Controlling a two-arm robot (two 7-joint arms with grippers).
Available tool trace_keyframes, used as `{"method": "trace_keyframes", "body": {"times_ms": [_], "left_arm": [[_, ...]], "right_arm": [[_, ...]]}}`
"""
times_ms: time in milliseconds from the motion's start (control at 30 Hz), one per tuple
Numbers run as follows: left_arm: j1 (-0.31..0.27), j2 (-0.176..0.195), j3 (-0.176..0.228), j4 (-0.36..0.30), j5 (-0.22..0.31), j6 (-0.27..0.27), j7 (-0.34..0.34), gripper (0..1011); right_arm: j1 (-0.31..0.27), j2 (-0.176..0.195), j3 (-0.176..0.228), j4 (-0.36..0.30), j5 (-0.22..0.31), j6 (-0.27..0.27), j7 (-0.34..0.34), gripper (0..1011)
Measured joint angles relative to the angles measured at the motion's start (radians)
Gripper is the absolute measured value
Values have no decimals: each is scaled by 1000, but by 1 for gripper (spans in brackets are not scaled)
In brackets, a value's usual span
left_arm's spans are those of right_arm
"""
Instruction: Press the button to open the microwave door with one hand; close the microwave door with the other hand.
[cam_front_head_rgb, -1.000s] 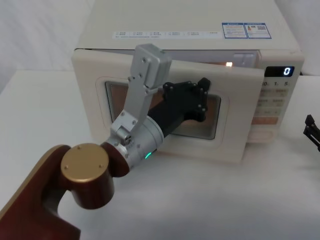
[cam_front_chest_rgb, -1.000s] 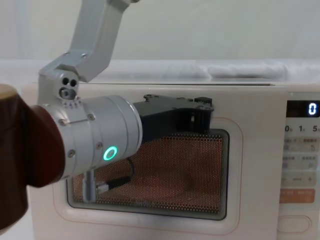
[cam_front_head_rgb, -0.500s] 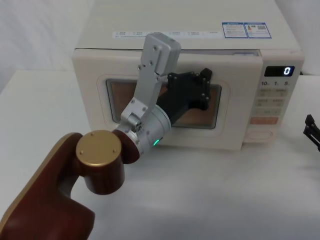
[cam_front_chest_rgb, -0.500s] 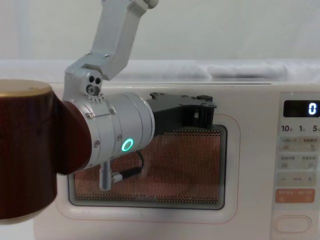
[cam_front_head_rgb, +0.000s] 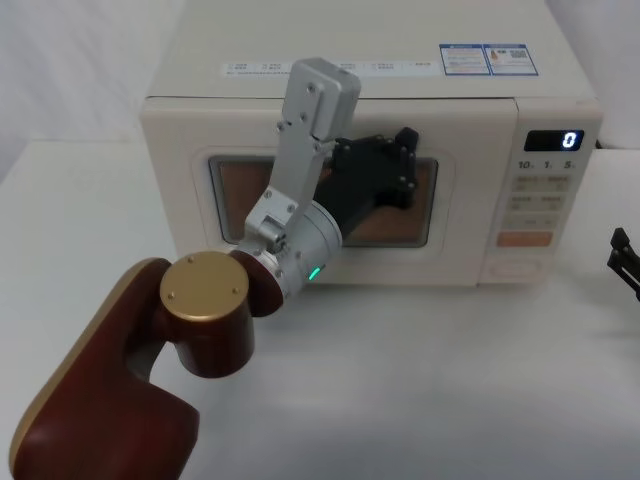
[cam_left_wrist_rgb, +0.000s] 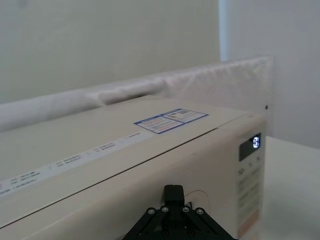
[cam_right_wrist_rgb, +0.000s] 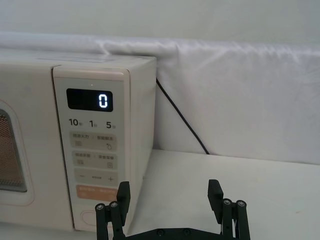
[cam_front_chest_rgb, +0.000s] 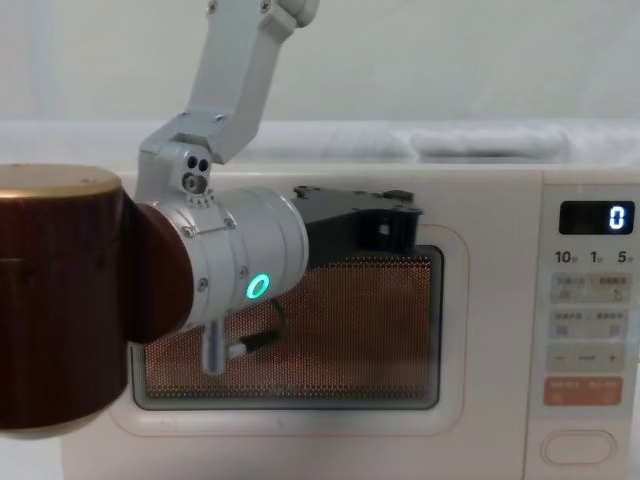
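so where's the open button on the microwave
In the chest view the button sits at the keypad strip's bottom, right of the microwave door, just under the orange key.

Head camera looks down on the cream-white boxy microwave (cam_front_head_rgb: 370, 180) from above; chest camera faces its front up close. Both share its dark window. Wrist cameras sit low, facing its keypad end.

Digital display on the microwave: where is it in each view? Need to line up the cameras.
Head: display at upper right, on the keypad strip right of the microwave door.
Chest: right edge, above the keys.
Left wrist: right of centre, seen at an angle.
Right wrist: left of centre.
Shared landmark: the lit "0".
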Motion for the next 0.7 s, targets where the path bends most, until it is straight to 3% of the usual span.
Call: {"method": "trace_keyframes", "body": {"times_ms": [367,700], "left_arm": [[1,-10,-28,5,-5,5,-2,0],[91,60,-19,-114,-83,1,-83,0]], "right_arm": [[0,0,0,0,0,0,0,1002],[0,0,0,0,0,0,0,1002]]}}
